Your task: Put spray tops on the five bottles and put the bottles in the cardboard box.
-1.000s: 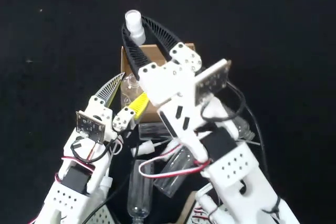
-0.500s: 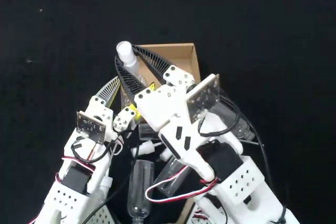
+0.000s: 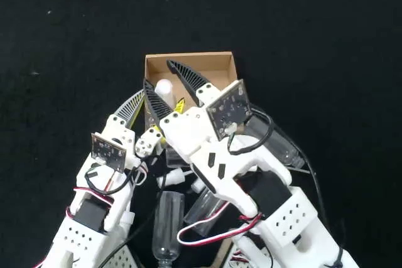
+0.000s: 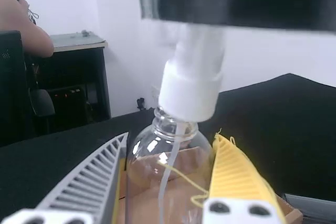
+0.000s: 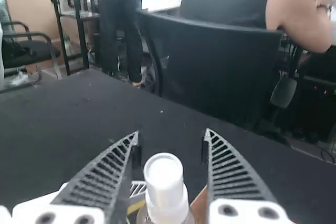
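Observation:
A clear bottle [image 4: 157, 153] is held upright over the left side of the cardboard box [image 3: 210, 61], and my left gripper [image 4: 172, 139], with one grey and one yellow finger, is shut on its body. A white spray top [image 4: 190, 90] sits on the bottle's neck, its tube hanging down inside. My right gripper [image 3: 158, 73] hangs over the box with its black fingers [image 5: 105, 174] spread open on either side of the spray top [image 5: 164, 179], a gap showing on both sides. From above, the spray top [image 3: 164, 87] lies between those fingers.
Several clear bottles lie on the black table near the arm bases: one [image 3: 168, 223] between the arms, one [image 3: 204, 208] under the right arm and one [image 3: 276, 145] to its right. A loose white spray top [image 3: 178, 177] lies beside them. Chairs and people are in the room behind.
My right gripper came back and down from beyond the box with the spray top, set it on the bottle held by the left gripper, and opened its fingers. The left arm stayed still.

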`<state>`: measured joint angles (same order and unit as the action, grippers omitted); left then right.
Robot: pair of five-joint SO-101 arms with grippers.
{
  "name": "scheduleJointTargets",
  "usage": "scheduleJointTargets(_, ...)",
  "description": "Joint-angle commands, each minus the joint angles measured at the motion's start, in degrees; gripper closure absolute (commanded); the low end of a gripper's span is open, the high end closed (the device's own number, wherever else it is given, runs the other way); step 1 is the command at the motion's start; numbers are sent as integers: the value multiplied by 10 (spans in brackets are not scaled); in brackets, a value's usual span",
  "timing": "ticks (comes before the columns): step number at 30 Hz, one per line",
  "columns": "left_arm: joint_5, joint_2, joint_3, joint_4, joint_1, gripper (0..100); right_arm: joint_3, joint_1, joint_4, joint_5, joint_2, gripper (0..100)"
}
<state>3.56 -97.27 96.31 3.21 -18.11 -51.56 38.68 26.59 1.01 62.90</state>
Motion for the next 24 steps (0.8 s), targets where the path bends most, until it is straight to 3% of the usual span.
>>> scheduleJointTargets(1,-4,-9,-12,2,1,970,65,4,34,4,14,839)
scheduleJointTargets(5,-1,-9,-12,2,1,970,96,-9,52,4,14,854)
scheduleJointTargets(9,0,-9,-12,2,1,970,98,-12,55,4,13,992)
scheduleJointTargets(24,0,-9,-12,2,2,970,106,-12,87,5,9,987)
